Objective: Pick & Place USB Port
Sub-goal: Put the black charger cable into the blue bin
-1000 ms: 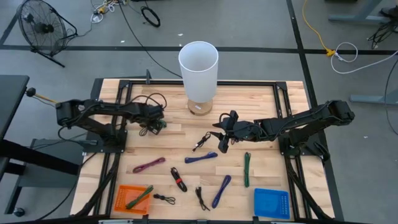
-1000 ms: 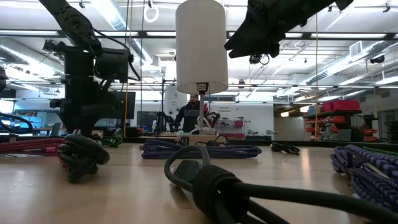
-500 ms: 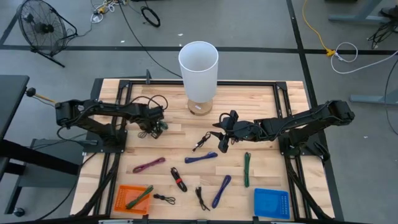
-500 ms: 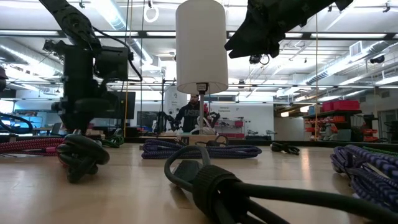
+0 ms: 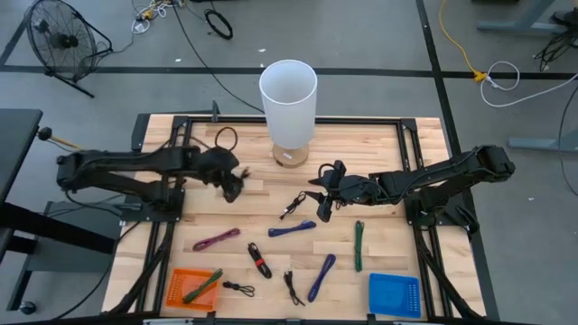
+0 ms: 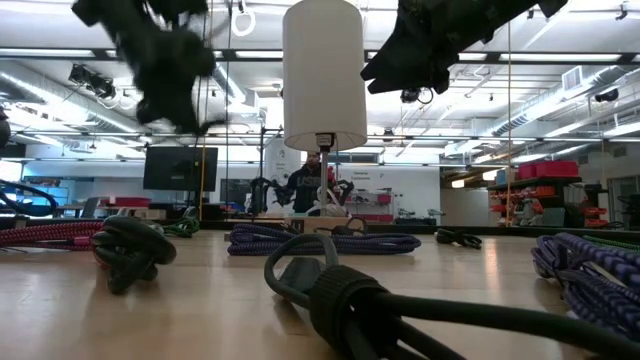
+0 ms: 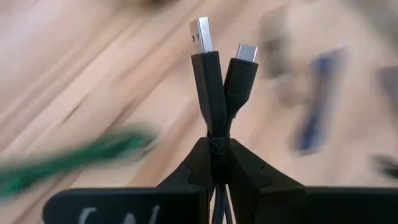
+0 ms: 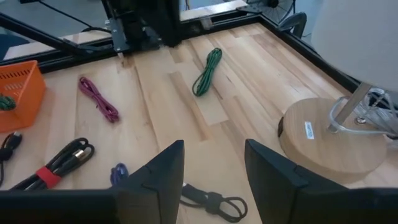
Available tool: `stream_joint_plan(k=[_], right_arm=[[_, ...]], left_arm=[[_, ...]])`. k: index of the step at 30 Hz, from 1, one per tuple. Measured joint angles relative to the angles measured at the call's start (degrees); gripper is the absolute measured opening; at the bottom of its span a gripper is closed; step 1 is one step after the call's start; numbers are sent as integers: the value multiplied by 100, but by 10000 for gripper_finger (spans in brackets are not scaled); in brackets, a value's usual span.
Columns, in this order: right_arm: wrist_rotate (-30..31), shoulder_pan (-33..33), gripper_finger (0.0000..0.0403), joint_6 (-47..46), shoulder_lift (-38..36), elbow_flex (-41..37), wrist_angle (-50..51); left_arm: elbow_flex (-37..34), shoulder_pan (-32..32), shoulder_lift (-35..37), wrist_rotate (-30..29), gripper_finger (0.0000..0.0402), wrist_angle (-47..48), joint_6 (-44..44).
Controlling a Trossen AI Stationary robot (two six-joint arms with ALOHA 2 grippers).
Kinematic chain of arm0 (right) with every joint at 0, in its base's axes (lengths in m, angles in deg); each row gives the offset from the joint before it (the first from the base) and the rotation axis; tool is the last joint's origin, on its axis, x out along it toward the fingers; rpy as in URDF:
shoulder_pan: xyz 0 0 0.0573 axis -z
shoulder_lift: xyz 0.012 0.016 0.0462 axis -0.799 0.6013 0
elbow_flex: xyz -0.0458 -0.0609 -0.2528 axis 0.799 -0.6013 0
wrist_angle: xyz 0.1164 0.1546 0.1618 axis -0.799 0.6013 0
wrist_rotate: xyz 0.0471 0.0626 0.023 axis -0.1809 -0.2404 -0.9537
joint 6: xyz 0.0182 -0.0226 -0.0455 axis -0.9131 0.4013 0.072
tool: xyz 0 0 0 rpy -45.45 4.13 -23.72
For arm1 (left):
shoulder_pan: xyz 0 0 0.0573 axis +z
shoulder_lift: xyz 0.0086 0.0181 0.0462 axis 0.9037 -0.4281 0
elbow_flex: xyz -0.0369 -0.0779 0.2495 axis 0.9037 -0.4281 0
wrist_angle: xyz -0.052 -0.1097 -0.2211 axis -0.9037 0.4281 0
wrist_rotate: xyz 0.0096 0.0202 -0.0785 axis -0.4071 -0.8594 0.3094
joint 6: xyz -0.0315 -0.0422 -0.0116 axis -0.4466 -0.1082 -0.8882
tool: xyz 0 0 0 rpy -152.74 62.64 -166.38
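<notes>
Desk (image 5: pixel 379 144) of pale planks, strewn with bundled cables, with a white lamp (image 5: pixel 288 95) at its far edge, an orange bin (image 5: pixel 176 287) at the near left corner and a blue bin (image 5: pixel 395 294) at the near right. Left arm reaching in over the desk's left part, near the lamp base; right arm stretched toward the middle, waiting. Left gripper (image 7: pixel 217 163) with fingers (image 7: pixel 193 167) pinched narrow on a black USB cable (image 7: pixel 214 81), both plugs standing up past the tips, the bundle lifted clear of the wood. Right gripper (image 8: pixel 212 167) hovering above the desk with fingers wide and nothing between them.

Step in hand, as judged: pick made, carry under way. Next move probably calls for carrying the cable onward; which bin is meant for it cannot be told.

Grip itself and both plugs shown only in the left wrist view. From above, just a dark blur (image 5: pixel 230 181) at that spot. Height off the desk plain in the low view (image 6: pixel 165 60) alone.
</notes>
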Motion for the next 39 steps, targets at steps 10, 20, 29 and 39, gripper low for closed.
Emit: stream_joint_plan(k=[10, 20, 29, 39], right_arm=[[-600, 0, 169, -10, 0, 0, -898], [-1221, -294, 169, 560, 0, 0, -2148], [-1213, -431, 169, 698, 0, 0, -2210], [-1199, -428, 169, 879, 403, 0, -3170]], left_arm=[[4, -1306, -184, -233, 29, -3057, 1040], [-1, -1781, -1256, -433, 29, -5123, 1894], [2, -1768, -1951, -264, 29, -6313, 1918], [5, -1766, -1993, -194, 29, -6812, 1929]])
